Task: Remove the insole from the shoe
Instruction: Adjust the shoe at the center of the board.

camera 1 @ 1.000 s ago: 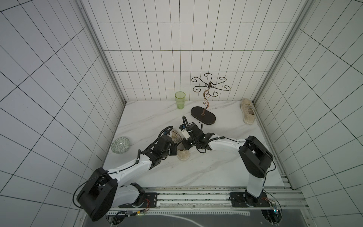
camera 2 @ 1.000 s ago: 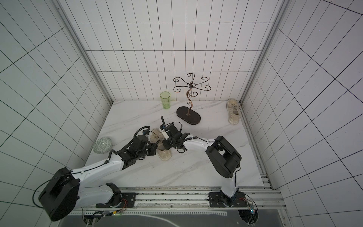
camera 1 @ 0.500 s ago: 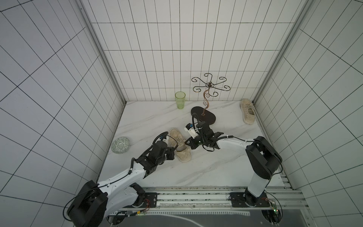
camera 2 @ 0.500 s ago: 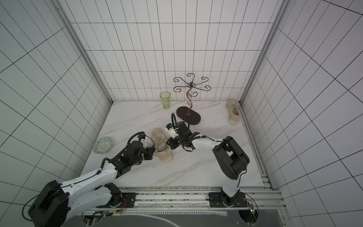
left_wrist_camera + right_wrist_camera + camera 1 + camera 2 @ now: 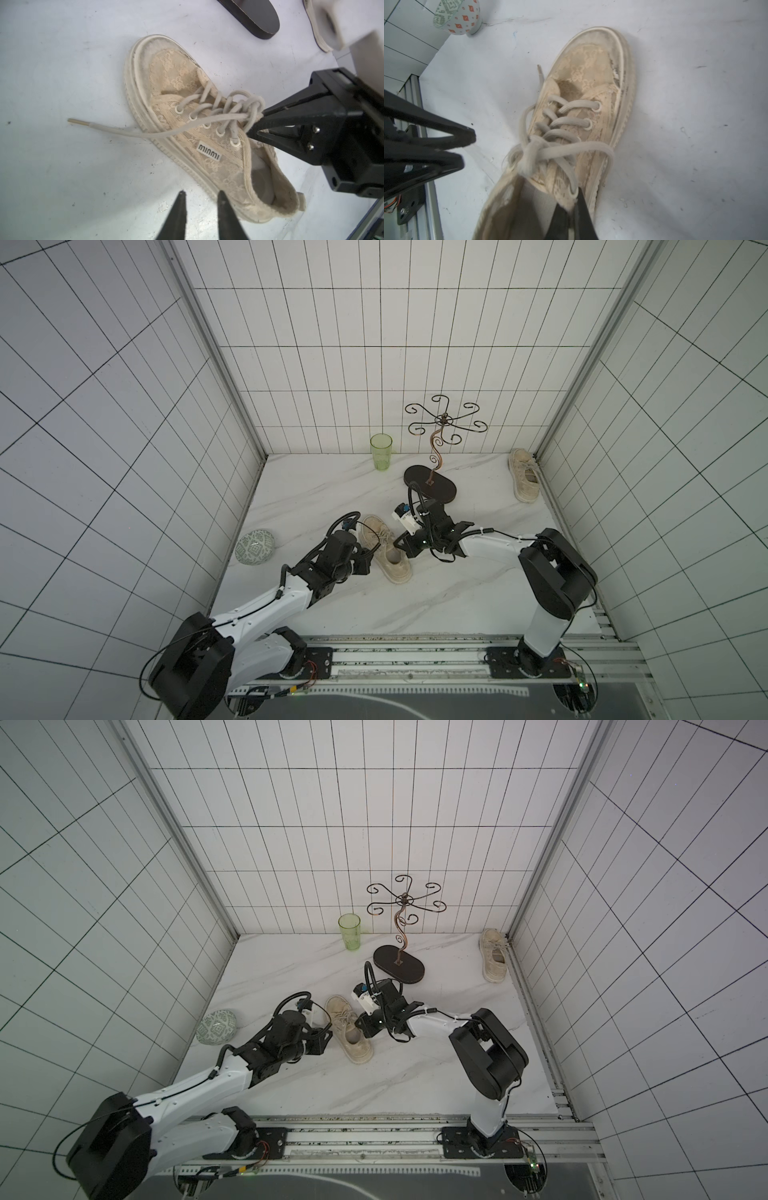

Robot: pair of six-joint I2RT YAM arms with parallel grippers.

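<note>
Two robot arms flank a beige lace-up shoe [image 5: 384, 549] on a white marble counter [image 5: 457, 593].
The right end effector [image 5: 256, 124] is clenched on the shoe's collar edge beside the top eyelet. The left end effector [image 5: 201, 192] hovers just beside the shoe, jaws parted, grasping nothing. The pale insole [image 5: 321, 166] lies inside the shoe, visible through its opening.

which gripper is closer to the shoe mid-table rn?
Right. The right gripper is shut on the shoe beside its laces; the left gripper sits just off its other side, jaws apart, not touching.
</note>
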